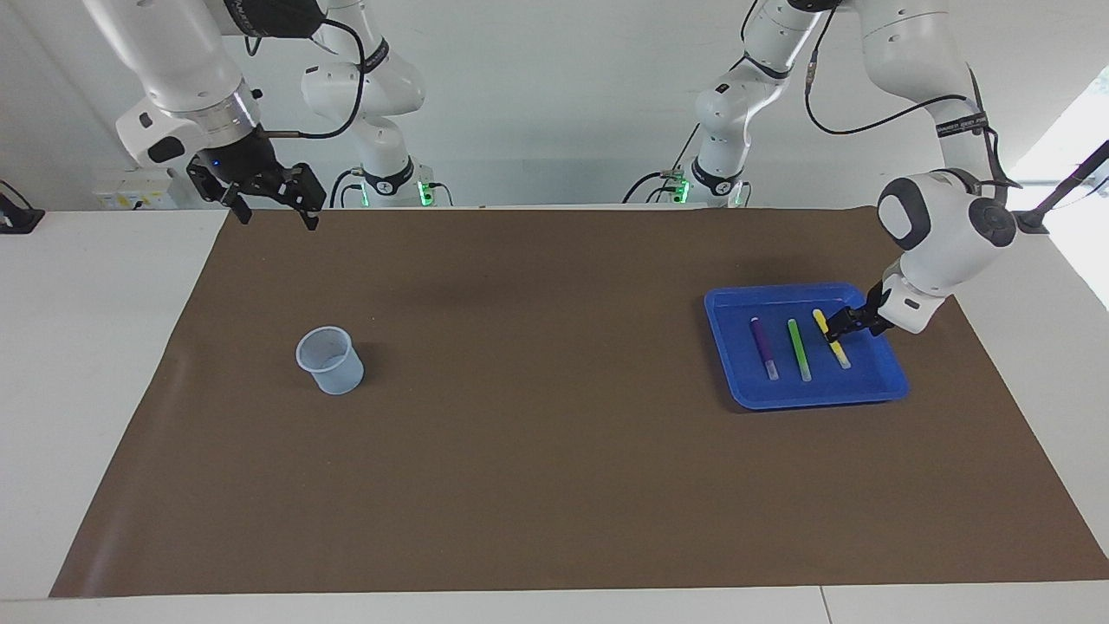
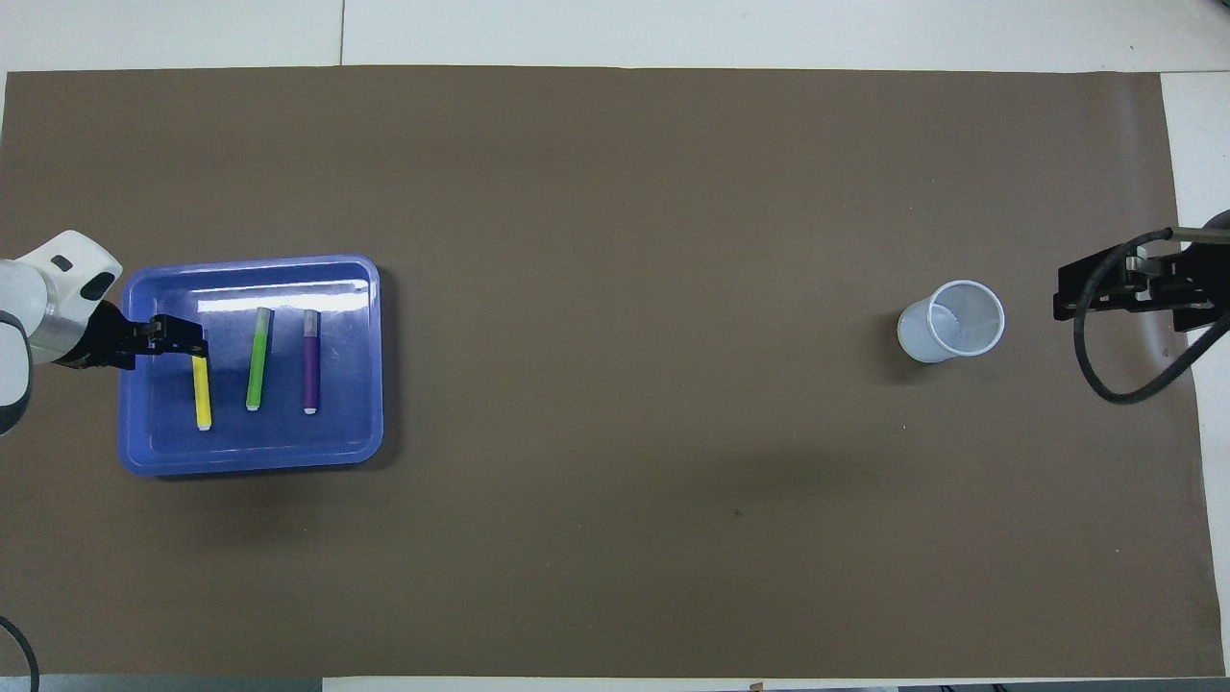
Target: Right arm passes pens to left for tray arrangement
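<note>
Three pens lie side by side in one blue tray (image 1: 723, 325): purple pen (image 1: 763, 347), green pen (image 1: 799, 349), yellow pen (image 1: 832, 340); left gripper (image 1: 839, 328) spread over the yellow; right gripper (image 1: 275, 211) waits, spread, raised; one translucent cup (image 1: 329, 360) well apart

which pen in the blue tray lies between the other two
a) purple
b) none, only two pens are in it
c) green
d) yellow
c, the green pen lies in the blue tray between the purple pen and the yellow pen.
</note>
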Controlling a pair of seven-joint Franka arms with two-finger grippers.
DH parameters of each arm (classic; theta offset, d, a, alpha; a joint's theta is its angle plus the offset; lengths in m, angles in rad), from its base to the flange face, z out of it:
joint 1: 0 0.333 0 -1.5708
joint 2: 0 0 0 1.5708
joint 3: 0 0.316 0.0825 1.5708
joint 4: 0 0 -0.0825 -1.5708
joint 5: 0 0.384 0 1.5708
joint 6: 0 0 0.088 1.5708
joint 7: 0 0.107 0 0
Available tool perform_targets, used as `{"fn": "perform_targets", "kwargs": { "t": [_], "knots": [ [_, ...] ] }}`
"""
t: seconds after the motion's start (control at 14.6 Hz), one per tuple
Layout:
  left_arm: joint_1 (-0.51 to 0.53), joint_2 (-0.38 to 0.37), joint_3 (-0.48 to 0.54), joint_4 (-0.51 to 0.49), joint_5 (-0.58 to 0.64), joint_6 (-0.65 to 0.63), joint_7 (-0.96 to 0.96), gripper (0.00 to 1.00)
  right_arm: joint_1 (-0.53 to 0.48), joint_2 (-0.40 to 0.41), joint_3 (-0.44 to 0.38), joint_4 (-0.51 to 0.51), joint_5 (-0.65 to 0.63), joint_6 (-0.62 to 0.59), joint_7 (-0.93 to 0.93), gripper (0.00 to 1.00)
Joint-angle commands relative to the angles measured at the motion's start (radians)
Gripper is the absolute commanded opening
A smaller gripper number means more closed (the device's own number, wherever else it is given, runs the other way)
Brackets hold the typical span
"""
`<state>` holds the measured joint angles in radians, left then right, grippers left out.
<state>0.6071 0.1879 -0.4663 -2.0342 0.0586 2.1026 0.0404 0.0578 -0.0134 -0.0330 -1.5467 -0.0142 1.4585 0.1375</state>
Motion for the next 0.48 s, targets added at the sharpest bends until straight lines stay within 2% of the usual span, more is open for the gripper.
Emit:
{"fn": "perform_targets", "kwargs": {
  "t": [0.0,0.21,0.41],
  "knots": [
    [-0.032,-0.025,0.002,0.057,0.01,-0.073,-0.007,1.0,-0.009,0.0,0.008,0.008,-0.01,-0.006,-0.065,1.0],
    [-0.079,-0.031,0.002,0.156,0.01,-0.197,-0.048,1.0,-0.009,0.0,0.008,0.005,-0.006,0.0,-0.067,1.0],
    [-0.121,-0.05,0.002,0.213,0.009,-0.284,-0.097,1.0,-0.009,-0.003,0.008,-0.007,-0.003,0.013,-0.064,1.0]
  ]
}}
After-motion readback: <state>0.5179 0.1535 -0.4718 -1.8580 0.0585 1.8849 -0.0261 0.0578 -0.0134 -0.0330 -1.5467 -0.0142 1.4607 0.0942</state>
